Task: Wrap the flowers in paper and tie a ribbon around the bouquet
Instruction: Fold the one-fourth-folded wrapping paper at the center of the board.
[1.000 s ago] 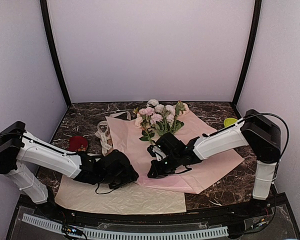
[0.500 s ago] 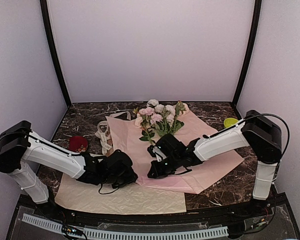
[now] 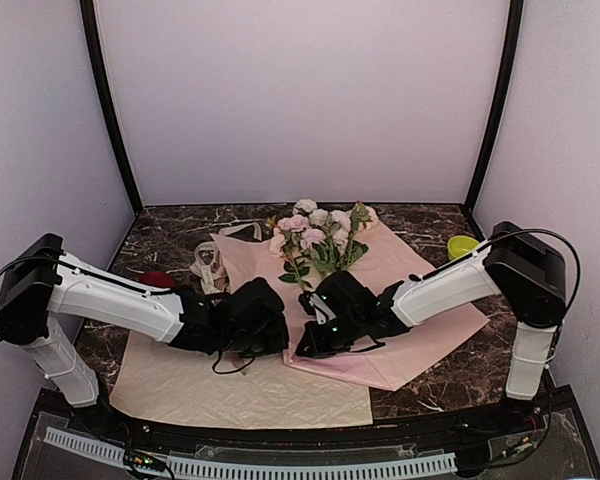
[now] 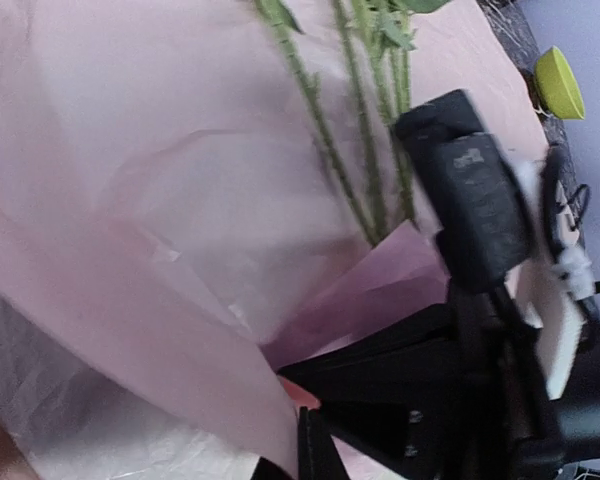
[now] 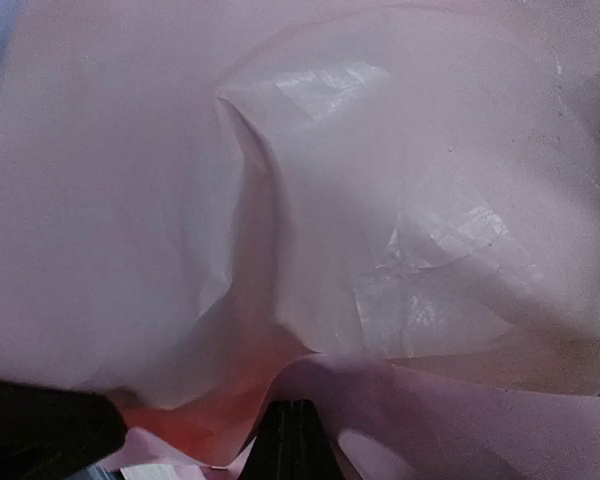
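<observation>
**Pink paper [image 3: 430, 325] with flowers [image 3: 315, 238], mid-desk, both claws on its near-left edge**

Paper: a large, thin, crinkled pink sheet spread over the middle of the dark marble desk [image 3: 160, 235], with its near-left edge lifted into a soft fold. Flowers: pink and cream roses with green leaves. The heads lie at the sheet's far side, and the thin green stems [image 4: 365, 170] run across it toward the arms. Left claw [image 3: 278, 338]: closed, pinching the paper's raised edge. Right claw [image 3: 306, 347]: closed just beside it, with a fold of the paper bunched at its tips. Around: a cream sheet [image 3: 240, 395] under the near-left corner; a pale ribbon tangle [image 3: 208, 265] just left of the paper; a red item [image 3: 155, 279] partly behind the left arm; a yellow-green item [image 3: 461, 243] at far right.
</observation>
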{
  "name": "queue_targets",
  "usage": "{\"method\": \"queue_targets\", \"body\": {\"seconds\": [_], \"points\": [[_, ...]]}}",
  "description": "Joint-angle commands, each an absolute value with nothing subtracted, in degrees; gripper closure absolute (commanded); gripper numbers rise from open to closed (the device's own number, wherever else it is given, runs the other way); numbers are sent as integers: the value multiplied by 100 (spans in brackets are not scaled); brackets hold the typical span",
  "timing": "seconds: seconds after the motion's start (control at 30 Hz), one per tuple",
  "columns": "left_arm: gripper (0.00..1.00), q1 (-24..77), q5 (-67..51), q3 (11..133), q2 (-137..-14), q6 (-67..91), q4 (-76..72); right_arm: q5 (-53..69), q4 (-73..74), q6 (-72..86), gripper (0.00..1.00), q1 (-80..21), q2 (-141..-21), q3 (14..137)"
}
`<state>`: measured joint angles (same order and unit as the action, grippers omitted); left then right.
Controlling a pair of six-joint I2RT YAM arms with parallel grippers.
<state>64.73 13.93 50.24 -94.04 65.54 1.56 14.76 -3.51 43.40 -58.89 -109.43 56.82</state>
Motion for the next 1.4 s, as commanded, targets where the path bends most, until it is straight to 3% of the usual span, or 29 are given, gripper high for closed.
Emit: {"method": "queue_targets", "body": {"seconds": [0.0,0.23,0.7,1.07,1.37], "points": [[100,6469,1180,5720,-9732,5493,639,1464,-164,4580,100,-5959,-11155,5396],[100,6469,723,6484,-10153,4862,1290,1644,-856,4861,100,-5892,-10906,5073],[100,6451,536,6964,-10399,4017,1980,1140,-458,5051,100,-5801,-9559,4284],[100,6460,15,7850,-11118,2904,2939,1658,-1911,5623,100,-5597,-10206,3604],[100,6654,398,8382,-11282,2256,3485,1541,-2002,5722,100,-5490,-10084,3552]]}}
